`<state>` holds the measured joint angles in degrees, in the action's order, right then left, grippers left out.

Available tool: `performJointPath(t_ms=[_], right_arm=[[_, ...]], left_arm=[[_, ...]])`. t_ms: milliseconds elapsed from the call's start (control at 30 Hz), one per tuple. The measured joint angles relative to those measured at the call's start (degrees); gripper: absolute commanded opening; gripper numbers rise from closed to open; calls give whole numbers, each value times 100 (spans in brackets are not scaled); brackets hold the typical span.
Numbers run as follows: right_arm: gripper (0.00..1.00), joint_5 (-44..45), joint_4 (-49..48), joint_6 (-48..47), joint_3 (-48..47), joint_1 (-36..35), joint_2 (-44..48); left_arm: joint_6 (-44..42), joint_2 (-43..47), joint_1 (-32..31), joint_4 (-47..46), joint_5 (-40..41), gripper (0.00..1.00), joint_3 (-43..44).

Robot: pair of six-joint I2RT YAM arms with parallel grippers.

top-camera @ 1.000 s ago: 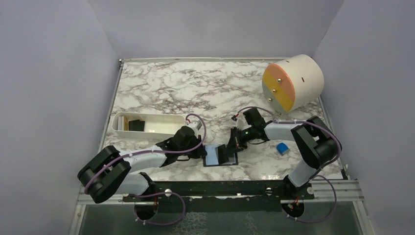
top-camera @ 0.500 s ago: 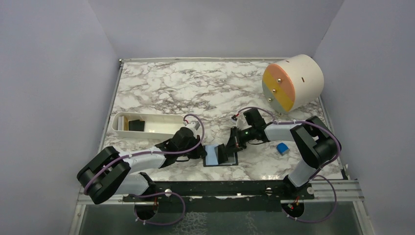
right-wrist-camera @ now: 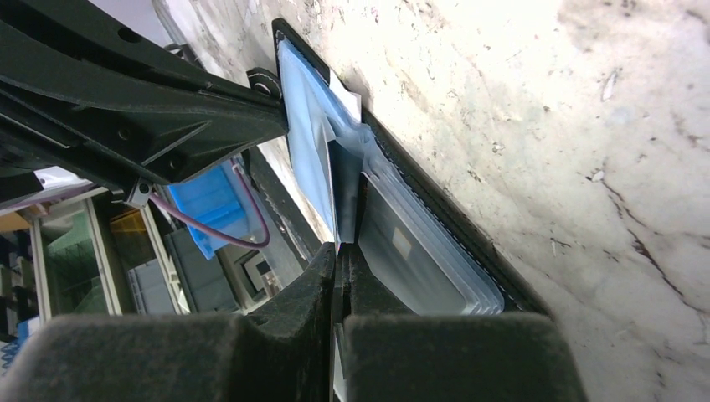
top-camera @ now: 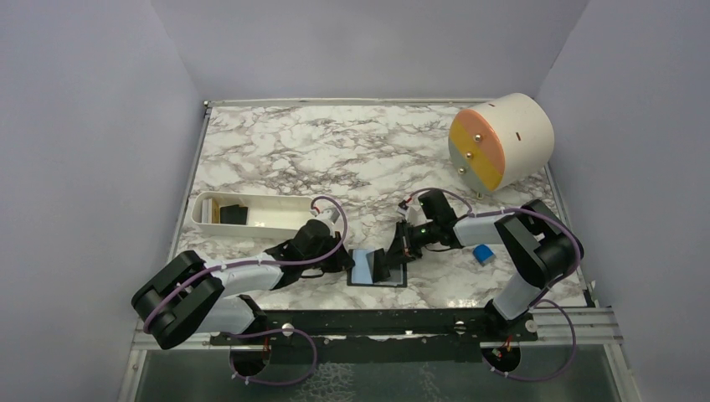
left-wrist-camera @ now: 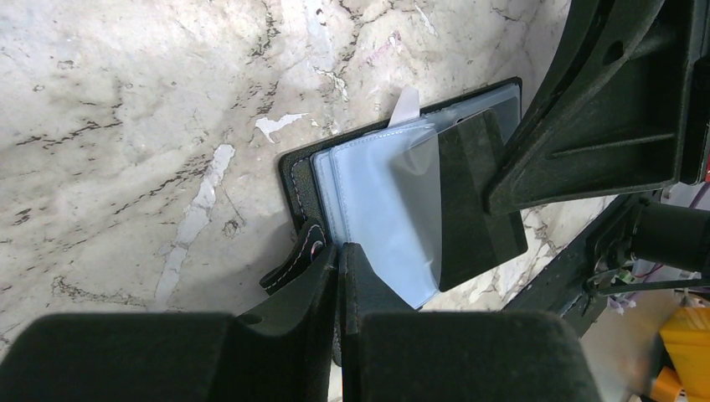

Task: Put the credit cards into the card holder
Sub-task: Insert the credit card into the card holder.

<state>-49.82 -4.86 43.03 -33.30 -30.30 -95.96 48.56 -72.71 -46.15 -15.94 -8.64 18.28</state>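
At the near edge of the surface (top-camera: 293, 151), left jaws clamp the rim of the open card holder (top-camera: 363, 266). Right jaws pinch a thin, stiff, probably slick credit card (left-wrist-camera: 477, 201) by its tail, half inside a floppy sleeve (left-wrist-camera: 393, 218). More cards (top-camera: 234, 214) lie in the tray (top-camera: 251, 196) beyond.

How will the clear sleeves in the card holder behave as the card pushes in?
Probably floppy: one clear sleeve curls up over the card. It seems likely to buckle rather than guide the card. The card holder looks light, so it may slide unless the left fingers hold it down.
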Motion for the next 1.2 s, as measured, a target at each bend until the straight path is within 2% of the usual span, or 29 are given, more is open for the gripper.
performJointPath(t_ms=[767,1200], right_arm=[[1,356,-92,-157,168,-7,192],[1,540,-505,31,457,-7,417]], left_arm=[[238,7,0,-96,55,8,-79],[442,46,-9,-203,61,8,-168]])
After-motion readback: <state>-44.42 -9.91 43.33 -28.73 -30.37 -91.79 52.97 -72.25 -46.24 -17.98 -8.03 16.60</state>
